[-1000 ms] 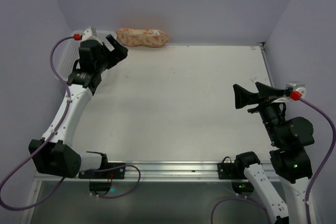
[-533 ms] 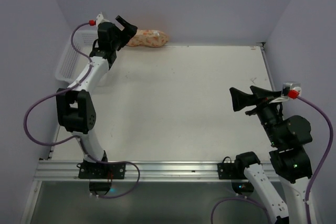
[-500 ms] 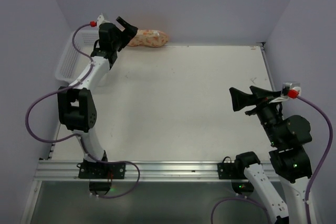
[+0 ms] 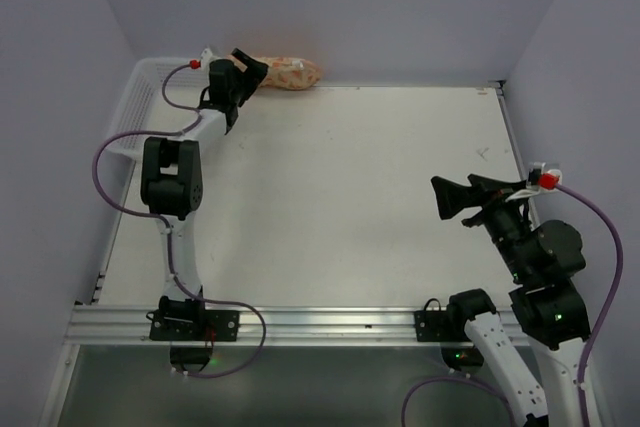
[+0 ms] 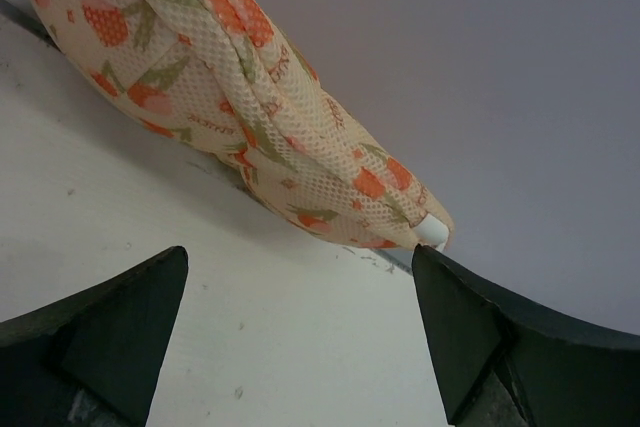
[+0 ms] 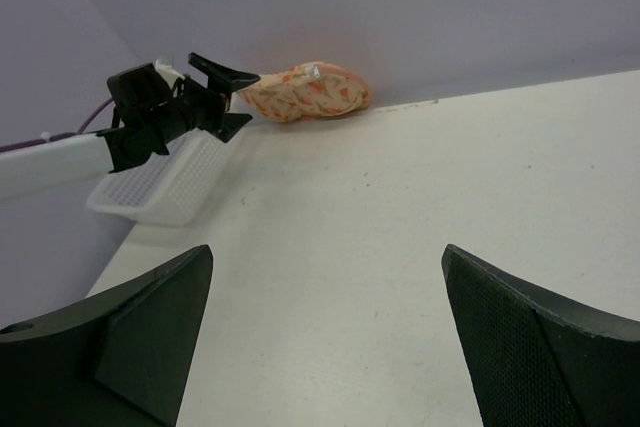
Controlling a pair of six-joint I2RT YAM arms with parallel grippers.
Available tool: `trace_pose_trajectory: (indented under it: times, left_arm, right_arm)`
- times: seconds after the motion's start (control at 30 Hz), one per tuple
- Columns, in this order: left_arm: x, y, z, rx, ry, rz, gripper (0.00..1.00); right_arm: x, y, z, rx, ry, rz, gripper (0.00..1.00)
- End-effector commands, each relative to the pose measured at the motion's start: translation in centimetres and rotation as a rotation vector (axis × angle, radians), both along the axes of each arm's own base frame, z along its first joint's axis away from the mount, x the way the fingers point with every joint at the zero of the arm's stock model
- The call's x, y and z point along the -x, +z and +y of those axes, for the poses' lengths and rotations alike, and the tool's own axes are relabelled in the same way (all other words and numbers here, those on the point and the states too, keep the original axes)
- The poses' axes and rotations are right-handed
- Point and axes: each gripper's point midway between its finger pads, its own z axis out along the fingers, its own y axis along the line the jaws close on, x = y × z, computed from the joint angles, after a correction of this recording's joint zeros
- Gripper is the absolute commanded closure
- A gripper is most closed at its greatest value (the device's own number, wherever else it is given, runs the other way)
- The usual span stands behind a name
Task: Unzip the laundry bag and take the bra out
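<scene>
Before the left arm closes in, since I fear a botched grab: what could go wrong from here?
1. The laundry bag lies against the back wall. The open left gripper could shove it rather than catch the zipper, which I cannot make out.
2. The open right gripper hangs far off, so nothing pins the bag, and a pull might drag it whole.
3. The left arm reaches alongside the white lattice basket and may knock it.
</scene>
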Motion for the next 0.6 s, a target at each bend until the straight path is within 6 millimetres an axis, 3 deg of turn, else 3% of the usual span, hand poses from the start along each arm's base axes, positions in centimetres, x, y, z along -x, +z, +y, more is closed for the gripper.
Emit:
trace_pose_trajectory:
  times: [0.0, 0.57]
  left_arm:
    - [-2.7, 4.7, 1.0, 0.039, 0.052, -0.175, 0.03]
    - [-5.9, 1.2, 1.2, 0.145, 0.108, -0.228, 0.13]
  right_arm:
    - [0.4, -1.1, 0.8, -0.014, 0.045, 0.034, 0.01]
    - [0.7, -4.4, 2.6, -0.037, 0.146, 0.107, 0.01]
